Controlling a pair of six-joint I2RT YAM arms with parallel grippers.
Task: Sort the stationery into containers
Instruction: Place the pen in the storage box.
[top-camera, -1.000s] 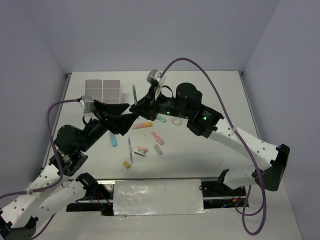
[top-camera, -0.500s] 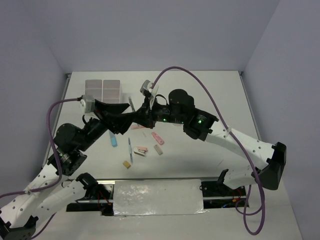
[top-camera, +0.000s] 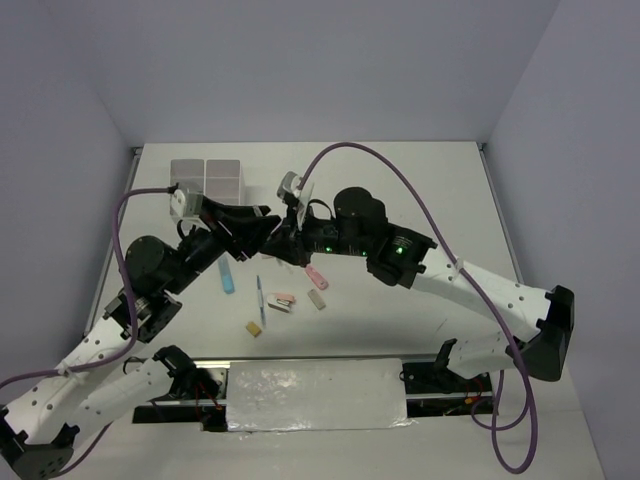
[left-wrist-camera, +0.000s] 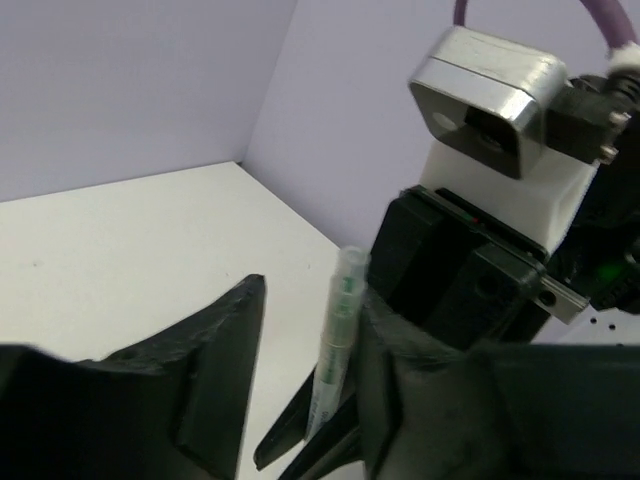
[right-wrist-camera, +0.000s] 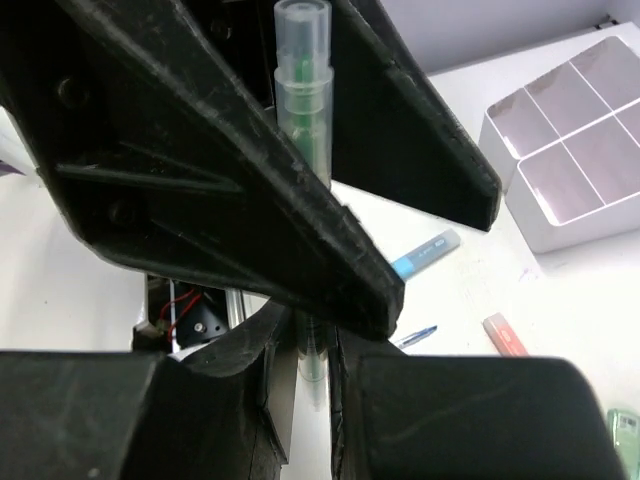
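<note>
My right gripper (right-wrist-camera: 315, 350) is shut on a clear pen with green ink (right-wrist-camera: 303, 100) and holds it up in the air. My left gripper (left-wrist-camera: 310, 340) is open, and its two black fingers (right-wrist-camera: 250, 200) straddle that pen (left-wrist-camera: 338, 340); the pen lies against the right-hand finger (left-wrist-camera: 400, 360). In the top view the two grippers meet above the table, left (top-camera: 255, 222) and right (top-camera: 278, 245), and the pen is hidden there. The white divided box (top-camera: 205, 178) stands at the far left and also shows in the right wrist view (right-wrist-camera: 570, 150).
On the table below lie a blue highlighter (top-camera: 227, 277), a thin blue pen (top-camera: 260, 297), a pink highlighter (top-camera: 315, 275), a tan block (top-camera: 254, 328), a small pink piece (top-camera: 282, 300) and a small eraser (top-camera: 317, 299). My right arm's cable arches over the middle.
My right gripper has carried the green pen left and down toward my left gripper. My left gripper has come in, and its open fingers now straddle the pen.
</note>
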